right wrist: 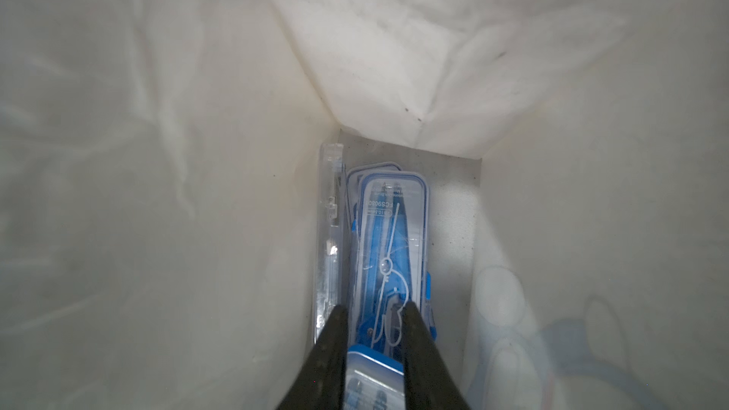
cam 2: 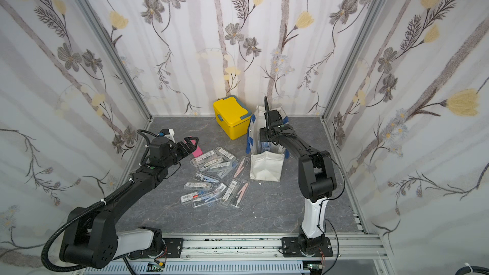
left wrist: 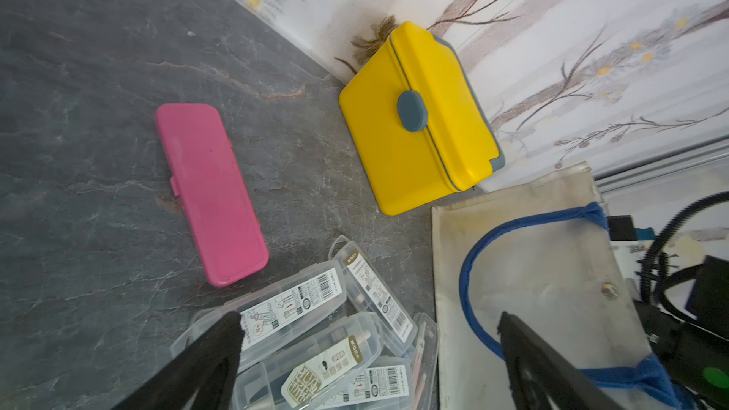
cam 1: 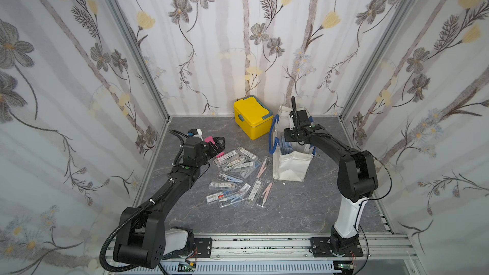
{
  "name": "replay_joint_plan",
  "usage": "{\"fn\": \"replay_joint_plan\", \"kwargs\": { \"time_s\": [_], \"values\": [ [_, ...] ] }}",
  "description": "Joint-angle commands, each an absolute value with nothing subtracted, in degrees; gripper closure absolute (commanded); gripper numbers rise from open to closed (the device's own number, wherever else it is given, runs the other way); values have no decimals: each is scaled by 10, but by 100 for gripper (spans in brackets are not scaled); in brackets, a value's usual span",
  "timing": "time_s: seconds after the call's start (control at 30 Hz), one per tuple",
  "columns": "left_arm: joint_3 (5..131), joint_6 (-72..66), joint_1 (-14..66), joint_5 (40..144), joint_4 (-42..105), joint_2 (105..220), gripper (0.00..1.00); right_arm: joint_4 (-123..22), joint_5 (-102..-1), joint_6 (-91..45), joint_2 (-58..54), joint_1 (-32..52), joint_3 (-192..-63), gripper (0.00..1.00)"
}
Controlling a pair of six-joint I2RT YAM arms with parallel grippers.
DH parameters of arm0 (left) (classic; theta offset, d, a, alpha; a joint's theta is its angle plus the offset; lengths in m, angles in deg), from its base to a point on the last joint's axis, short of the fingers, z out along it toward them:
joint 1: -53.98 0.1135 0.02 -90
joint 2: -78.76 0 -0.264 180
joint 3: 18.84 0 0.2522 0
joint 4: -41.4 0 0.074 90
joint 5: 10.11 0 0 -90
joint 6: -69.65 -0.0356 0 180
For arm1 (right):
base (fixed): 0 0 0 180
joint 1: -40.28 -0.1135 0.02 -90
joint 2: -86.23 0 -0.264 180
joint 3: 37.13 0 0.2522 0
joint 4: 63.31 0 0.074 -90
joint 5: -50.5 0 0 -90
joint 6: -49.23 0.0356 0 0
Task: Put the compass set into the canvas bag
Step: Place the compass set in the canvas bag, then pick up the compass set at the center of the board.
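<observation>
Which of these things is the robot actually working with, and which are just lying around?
In the job: canvas bag; blue compass case inside it, between the right fingers; loose clear compass cases.
Lying about: yellow box; pink case, contents hidden.

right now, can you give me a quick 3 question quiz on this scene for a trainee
1. True or false: the yellow box has its lid open.
2. Where is the right gripper? A parked low by its base; B down inside the canvas bag; C on top of the yellow box.
3. What colour is the opaque case lying beside the clear cases, ahead of the open left gripper?
Key: 1 false; 2 B; 3 pink.
</observation>
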State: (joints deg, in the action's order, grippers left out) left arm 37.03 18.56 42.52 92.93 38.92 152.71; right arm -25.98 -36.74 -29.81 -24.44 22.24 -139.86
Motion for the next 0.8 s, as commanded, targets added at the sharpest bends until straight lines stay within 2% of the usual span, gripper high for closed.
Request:
{"fn": "replay_joint_plan", "kwargs": {
  "time_s": [0.0,0.2,0.3,0.4,0.43,0.47,0.77],
  "values": [
    [386,173,417,902,362,1542,0,-264,-366,-308,-233,227,-1406,69],
    [406,147,393,852,323,1563,0,-287,-378,-319,-193,229,-1404,52],
    [431,115,371,769,280,1578,0,-305,-378,-324,-165,230,-1395,39],
    [472,80,358,733,226,1609,0,-333,-385,-333,-128,230,-1375,20],
    [486,73,356,719,208,1623,0,-344,-392,-336,-115,230,-1364,8],
    [500,68,355,713,192,1636,0,-356,-397,-338,-100,230,-1354,0],
    [617,116,361,670,97,1760,0,-481,-427,-326,31,230,-1232,1]
  ]
}}
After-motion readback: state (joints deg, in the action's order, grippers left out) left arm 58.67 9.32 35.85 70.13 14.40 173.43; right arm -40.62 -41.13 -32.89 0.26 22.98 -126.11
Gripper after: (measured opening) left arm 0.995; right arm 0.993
